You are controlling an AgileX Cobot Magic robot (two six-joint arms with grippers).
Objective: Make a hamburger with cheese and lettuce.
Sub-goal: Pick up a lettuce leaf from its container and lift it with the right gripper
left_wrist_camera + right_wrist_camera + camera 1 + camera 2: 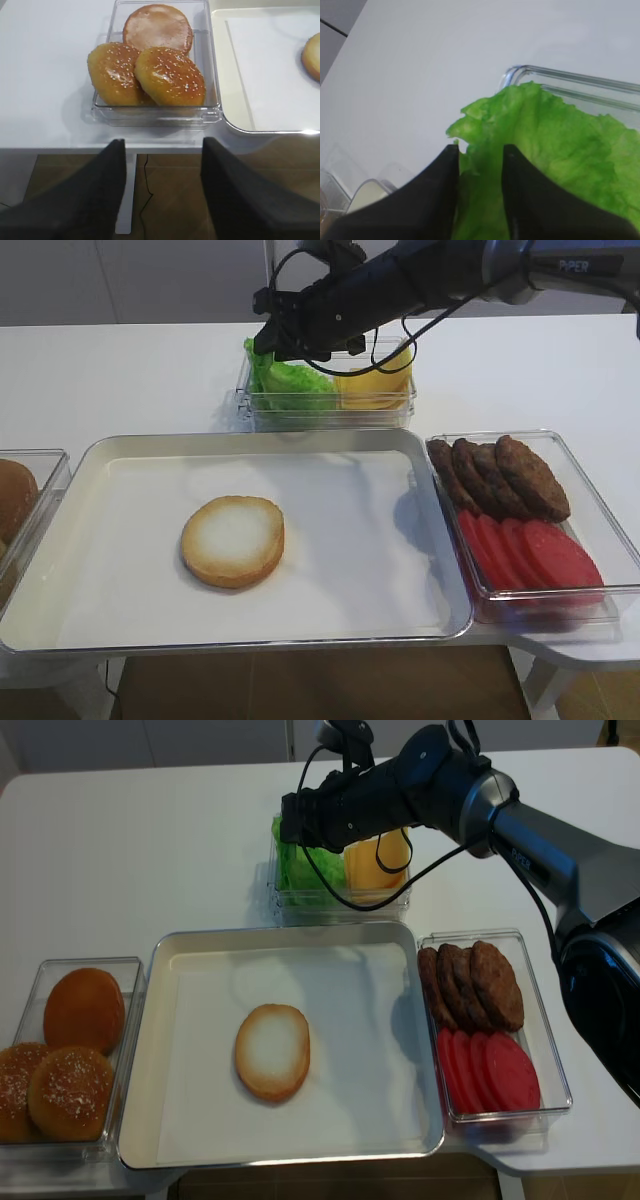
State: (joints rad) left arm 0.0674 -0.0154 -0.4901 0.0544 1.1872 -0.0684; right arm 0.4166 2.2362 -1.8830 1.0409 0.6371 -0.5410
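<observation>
White tabletop w/ clear bins round a metal tray (110, 455). Right pincer (480, 156) hangs over the back bin, jaws part-closed astride the lettuce (555, 150) edge; grip unconfirmed, cannot tell. Prob. picking a leaf for the hamburger (233, 540), well below it. Leaf: bright green, frilly. Cheese (375, 388) just beside. Left pincer (160, 150): apart, idle.

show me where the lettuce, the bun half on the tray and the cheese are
lettuce (555, 150), right wrist view, on the middle of the leaf.
bun half (233, 539), first high view, on its pale cut face.
cheese (375, 865), second high view, on the yellow slice in the container.
</observation>
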